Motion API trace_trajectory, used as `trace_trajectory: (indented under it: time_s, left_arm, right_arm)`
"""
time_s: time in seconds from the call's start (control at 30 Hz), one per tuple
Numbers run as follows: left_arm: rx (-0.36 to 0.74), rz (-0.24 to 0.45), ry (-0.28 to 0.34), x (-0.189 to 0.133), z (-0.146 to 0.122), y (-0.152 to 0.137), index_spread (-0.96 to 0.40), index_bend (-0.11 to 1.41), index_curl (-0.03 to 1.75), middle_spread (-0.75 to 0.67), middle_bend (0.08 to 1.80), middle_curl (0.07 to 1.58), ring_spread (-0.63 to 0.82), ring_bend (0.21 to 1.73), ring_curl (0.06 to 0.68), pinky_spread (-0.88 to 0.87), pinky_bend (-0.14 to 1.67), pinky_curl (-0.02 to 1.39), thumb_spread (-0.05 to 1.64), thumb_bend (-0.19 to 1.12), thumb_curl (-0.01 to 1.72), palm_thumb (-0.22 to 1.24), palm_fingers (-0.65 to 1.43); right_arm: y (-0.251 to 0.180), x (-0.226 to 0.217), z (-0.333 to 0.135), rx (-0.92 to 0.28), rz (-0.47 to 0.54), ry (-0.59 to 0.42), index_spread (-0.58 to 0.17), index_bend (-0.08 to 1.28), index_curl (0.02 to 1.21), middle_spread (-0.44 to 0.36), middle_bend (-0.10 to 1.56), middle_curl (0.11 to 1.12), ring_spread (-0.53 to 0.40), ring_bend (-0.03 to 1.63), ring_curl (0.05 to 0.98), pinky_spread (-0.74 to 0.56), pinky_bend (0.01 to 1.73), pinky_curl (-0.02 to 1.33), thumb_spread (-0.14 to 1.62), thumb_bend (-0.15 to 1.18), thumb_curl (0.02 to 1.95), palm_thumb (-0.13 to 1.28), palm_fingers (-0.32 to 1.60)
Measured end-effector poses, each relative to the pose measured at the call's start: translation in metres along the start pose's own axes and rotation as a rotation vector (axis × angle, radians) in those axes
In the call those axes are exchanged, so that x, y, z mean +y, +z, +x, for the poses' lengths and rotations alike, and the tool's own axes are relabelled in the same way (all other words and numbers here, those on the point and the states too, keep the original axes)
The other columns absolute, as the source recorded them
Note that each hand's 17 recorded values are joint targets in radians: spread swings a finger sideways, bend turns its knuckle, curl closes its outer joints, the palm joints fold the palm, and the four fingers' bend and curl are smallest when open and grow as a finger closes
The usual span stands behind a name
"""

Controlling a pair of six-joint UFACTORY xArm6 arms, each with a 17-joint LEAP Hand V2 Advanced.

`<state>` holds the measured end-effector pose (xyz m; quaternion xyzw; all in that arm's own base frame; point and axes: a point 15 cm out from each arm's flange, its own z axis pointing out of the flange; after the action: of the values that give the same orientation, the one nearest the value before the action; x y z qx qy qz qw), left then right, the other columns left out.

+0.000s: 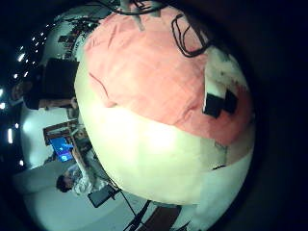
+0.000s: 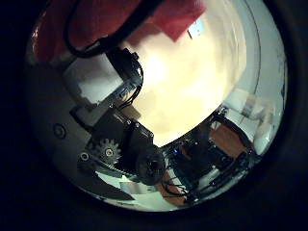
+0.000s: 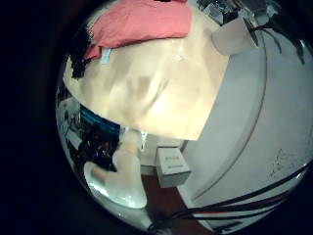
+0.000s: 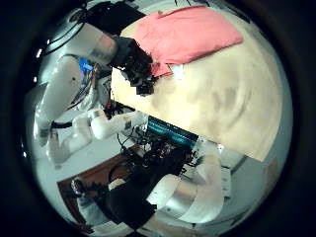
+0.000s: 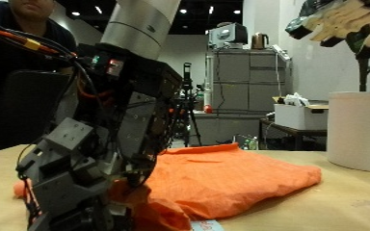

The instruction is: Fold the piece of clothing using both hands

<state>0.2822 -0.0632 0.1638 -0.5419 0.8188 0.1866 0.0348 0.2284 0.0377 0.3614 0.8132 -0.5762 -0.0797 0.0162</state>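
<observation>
Black-and-white left hand (image 5: 89, 164) nearest, hanging down with fingers at the near corner of the orange piece of clothing (image 5: 224, 178); cannot tell whether pinching the cloth or only resting on it. Just beyond, clothing spread in loose rumples on the tan table (image 5: 327, 207), seen close under the left palm (image 1: 154, 67) and far below the right palm (image 4: 188, 39). Farther back and well above the table, right hand (image 5: 346, 21) raised, fingers loosely spread and holding nothing, well apart from the cloth.
</observation>
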Motion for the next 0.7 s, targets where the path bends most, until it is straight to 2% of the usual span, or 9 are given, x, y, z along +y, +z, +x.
trace_trajectory:
  time_s: [0.27, 0.33, 0.43, 0.5, 0.57, 0.7]
  left_arm:
    - [0.016, 0.009, -0.033, 0.013, -0.042, -0.057, -0.49, 0.56, 0.48, -0.51, 0.82, 0.96, -0.44, 1.36, 0.574, -0.58, 1.3, 0.65, 0.97, 0.06, 0.62, 0.89, 1.03]
    - [0.021, 0.024, -0.046, 0.017, -0.054, -0.071, -0.52, 0.57, 0.52, -0.54, 0.82, 1.01, -0.44, 1.38, 0.58, -0.58, 1.32, 0.66, 0.97, 0.05, 0.64, 0.9, 1.01]
    - [0.026, 0.05, -0.062, 0.019, -0.067, -0.085, -0.55, 0.57, 0.57, -0.56, 0.81, 1.05, -0.44, 1.4, 0.582, -0.58, 1.34, 0.66, 0.97, 0.03, 0.66, 0.91, 0.99]
    - [0.027, 0.073, -0.07, 0.02, -0.073, -0.094, -0.57, 0.57, 0.61, -0.57, 0.81, 1.09, -0.43, 1.41, 0.584, -0.58, 1.36, 0.66, 0.97, 0.02, 0.67, 0.92, 0.98]
    - [0.027, 0.09, -0.072, 0.018, -0.076, -0.103, -0.59, 0.56, 0.65, -0.59, 0.81, 1.11, -0.43, 1.43, 0.584, -0.58, 1.37, 0.65, 0.97, 0.0, 0.68, 0.92, 0.97]
    - [0.025, 0.109, -0.078, 0.017, -0.081, -0.118, -0.61, 0.55, 0.72, -0.6, 0.8, 1.16, -0.43, 1.44, 0.584, -0.57, 1.39, 0.65, 0.97, -0.01, 0.69, 0.92, 0.95]
  right_arm:
    - [-0.003, 0.0, 0.037, 0.036, -0.039, -0.002, -0.285, 0.16, 0.29, 0.068, 0.26, 0.31, 0.196, 0.26, 0.28, 0.33, 0.31, 0.31, 1.14, -0.02, 0.22, 0.14, 0.21]
    - [-0.005, 0.0, 0.052, 0.02, -0.064, -0.009, -0.274, 0.15, 0.28, 0.057, 0.26, 0.32, 0.145, 0.32, 0.29, 0.31, 0.3, 0.31, 1.13, -0.02, 0.22, 0.14, 0.27]
    - [0.003, 0.001, 0.062, -0.008, -0.109, -0.013, -0.238, 0.15, 0.28, 0.093, 0.31, 0.33, 0.079, 0.41, 0.308, 0.2, 0.28, 0.3, 1.14, -0.01, 0.23, 0.17, 0.39]
    - [0.012, 0.0, 0.063, -0.022, -0.139, -0.016, -0.222, 0.19, 0.29, 0.152, 0.27, 0.32, 0.075, 0.39, 0.309, 0.15, 0.31, 0.31, 1.15, -0.01, 0.23, 0.18, 0.35]
    - [0.019, 0.0, 0.064, -0.033, -0.159, -0.018, -0.215, 0.2, 0.31, 0.172, 0.24, 0.32, 0.081, 0.36, 0.304, 0.1, 0.33, 0.31, 1.16, -0.01, 0.23, 0.2, 0.33]
    - [0.039, -0.008, 0.059, -0.062, -0.21, -0.052, -0.226, 0.19, 0.32, 0.114, 0.25, 0.33, 0.047, 0.35, 0.287, 0.05, 0.3, 0.3, 1.18, -0.01, 0.23, 0.25, 0.38]
